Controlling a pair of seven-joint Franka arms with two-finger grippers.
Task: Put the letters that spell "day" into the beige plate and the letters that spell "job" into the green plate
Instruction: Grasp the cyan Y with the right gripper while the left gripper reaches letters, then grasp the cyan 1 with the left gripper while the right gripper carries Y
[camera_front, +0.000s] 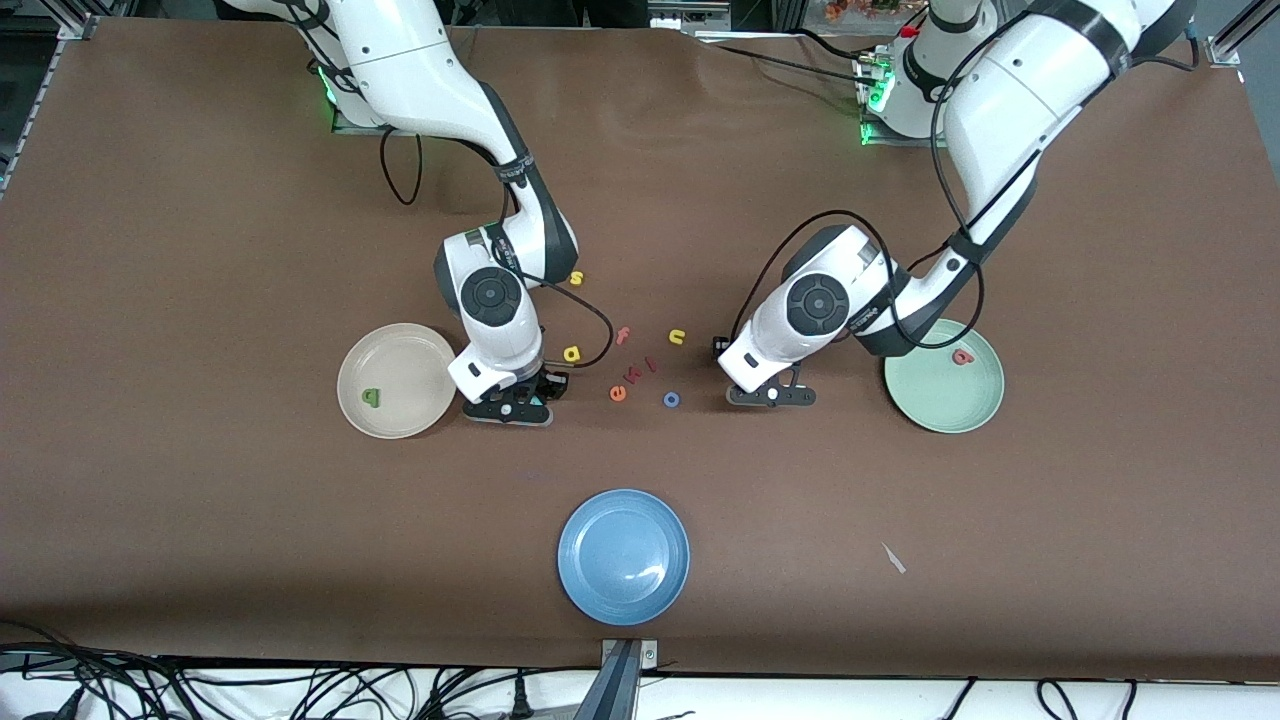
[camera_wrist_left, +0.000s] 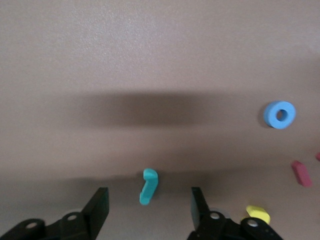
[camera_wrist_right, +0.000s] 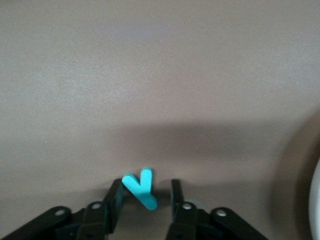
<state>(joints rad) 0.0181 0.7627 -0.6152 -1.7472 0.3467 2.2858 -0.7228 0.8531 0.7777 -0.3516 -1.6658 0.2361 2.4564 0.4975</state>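
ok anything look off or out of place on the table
Only a small pale scrap lying on the brown table, toward the left arm's end and near the blue plate; it looks like stray litter, not a letter. Nothing spilled or damaged.

Even overhead light fills the front view, and the brown table (camera_front: 200, 560) stays sharp to its edges, with a soft sheen on the blue plate (camera_front: 623, 556). Both wrist views look soft and slightly hazy, perhaps out of focus up close. A broad dark shadow band crosses the table in each.
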